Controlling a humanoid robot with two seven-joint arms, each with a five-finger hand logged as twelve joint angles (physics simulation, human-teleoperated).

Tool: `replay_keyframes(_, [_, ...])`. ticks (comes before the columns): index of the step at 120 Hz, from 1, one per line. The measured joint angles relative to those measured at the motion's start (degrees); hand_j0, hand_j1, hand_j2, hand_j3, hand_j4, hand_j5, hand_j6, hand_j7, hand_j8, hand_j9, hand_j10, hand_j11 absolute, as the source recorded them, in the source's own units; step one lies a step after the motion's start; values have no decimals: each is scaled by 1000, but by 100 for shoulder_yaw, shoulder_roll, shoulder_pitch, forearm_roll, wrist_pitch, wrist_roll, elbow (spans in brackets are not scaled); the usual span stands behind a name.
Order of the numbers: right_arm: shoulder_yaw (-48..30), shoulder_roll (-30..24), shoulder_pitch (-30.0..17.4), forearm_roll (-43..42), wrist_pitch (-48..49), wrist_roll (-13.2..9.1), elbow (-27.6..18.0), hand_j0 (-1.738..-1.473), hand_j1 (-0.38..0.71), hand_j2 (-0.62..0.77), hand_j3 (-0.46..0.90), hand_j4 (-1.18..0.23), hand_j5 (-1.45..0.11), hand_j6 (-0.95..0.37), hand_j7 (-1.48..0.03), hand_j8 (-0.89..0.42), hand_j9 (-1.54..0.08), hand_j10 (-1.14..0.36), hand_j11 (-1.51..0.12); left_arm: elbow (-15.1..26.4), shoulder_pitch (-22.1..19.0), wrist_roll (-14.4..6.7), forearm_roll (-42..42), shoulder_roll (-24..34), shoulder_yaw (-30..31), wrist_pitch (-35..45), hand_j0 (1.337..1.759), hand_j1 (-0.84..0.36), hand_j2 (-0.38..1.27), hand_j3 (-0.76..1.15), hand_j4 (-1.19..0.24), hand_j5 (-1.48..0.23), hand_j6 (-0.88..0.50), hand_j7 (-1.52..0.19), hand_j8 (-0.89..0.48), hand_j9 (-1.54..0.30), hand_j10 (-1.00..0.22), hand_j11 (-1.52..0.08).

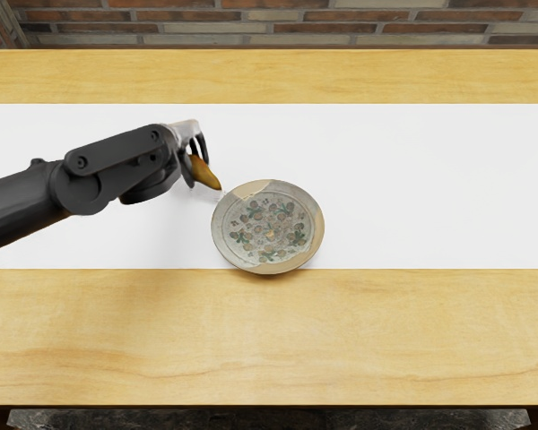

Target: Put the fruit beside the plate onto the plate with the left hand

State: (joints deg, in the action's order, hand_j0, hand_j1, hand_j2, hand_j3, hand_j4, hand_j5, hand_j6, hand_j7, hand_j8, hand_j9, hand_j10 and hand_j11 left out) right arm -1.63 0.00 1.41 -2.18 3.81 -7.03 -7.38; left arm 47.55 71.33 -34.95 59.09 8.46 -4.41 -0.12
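Left hand [190,150] fingers curl closed around the orange-brown fruit [206,174], its long axis slanting down-right out of the grip, tip just beside the plate [316,235] at its upper-left rim; the plate centre lies further down-right.

Looks like a simulated dining-room kind of setup, more homey than lab. There's a light wooden worktop [269,331] with a white runner [412,179] laid across it, a flowery ceramic plate [316,224] sitting on that, and a red brick wall [269,22] behind the far edge.
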Motion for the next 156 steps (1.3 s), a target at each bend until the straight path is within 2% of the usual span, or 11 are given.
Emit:
replay_keyframes(9, [0, 0, 0, 1, 0, 0, 0, -1658, -349, 0, 0, 0, 0, -1, 0, 0, 0, 0, 0, -21, 25, -4, -136, 176, -8, -6, 1649, -281, 211, 0, -733, -1021, -416, -1017, -471, -1024, -736, -1028])
replay_keyframes(17, [-1, 0, 0, 0, 0, 0, 0, -1658, -349, 0, 0, 0, 0, -1, 0, 0, 0, 0, 0, -33, 29, -5, -209, 274, -21, -8, 1650, -296, 277, 0, -728, -1030, -411, -1020, -476, -1024, -740, -1027])
replay_keyframes(30, [0, 0, 0, 1, -1, 0, 0, -1658, -349, 0, 0, 0, 0, 0, 0, 0, 0, 0, 0, -44, 34, -8, -267, 453, -30, -11, 1650, -315, 287, 0, -720, -1037, -417, -1025, -470, -1022, -746, -1023])
replay_keyframes(45, [-1, 0, 0, 0, -1, 0, 0, -1658, -349, 0, 0, 0, 0, 0, 0, 0, 0, 0, 0, -46, 249, -9, -656, 562, -39, -18, 1651, -309, 275, 0, -715, -1045, -408, -1036, -463, -1020, -750, -1019])
replay_keyframes(85, [-1, 0, 0, 3, 0, 0, 0, -1658, -349, 0, 0, 0, 0, 0, 0, 0, 0, 0, 0, -37, 716, -8, -1971, 578, -74, -48, 1652, -326, 336, 0, -713, -1047, -403, -1046, -465, -1018, -754, -1017])
replay_keyframes(102, [0, 0, 0, 4, -1, 0, 0, -1658, -349, 0, 0, 0, 0, 0, 0, 0, 0, 0, 0, -12, 742, -8, -2222, 501, -84, -65, 1651, -327, 346, 0, -715, -1049, -401, -1050, -465, -1019, -753, -1019])
replay_keyframes(117, [-1, 0, 0, 1, -1, 0, 0, -1658, -349, 0, 0, 0, 0, 0, 0, 0, 0, 0, 0, 14, 742, -8, -2464, 487, -97, -339, 1651, -323, 299, 0, -708, -1048, -399, -1048, -460, -1020, -753, -1020])
replay_keyframes(156, [-1, 0, 0, 1, -3, 0, 0, -1658, -349, 0, 0, 0, 0, 0, 0, 0, 0, 0, 0, 89, 700, -7, -2782, 337, -188, -1423, 1653, -348, 358, 0, -695, -1048, -385, -1041, -452, -1015, -756, -1015])
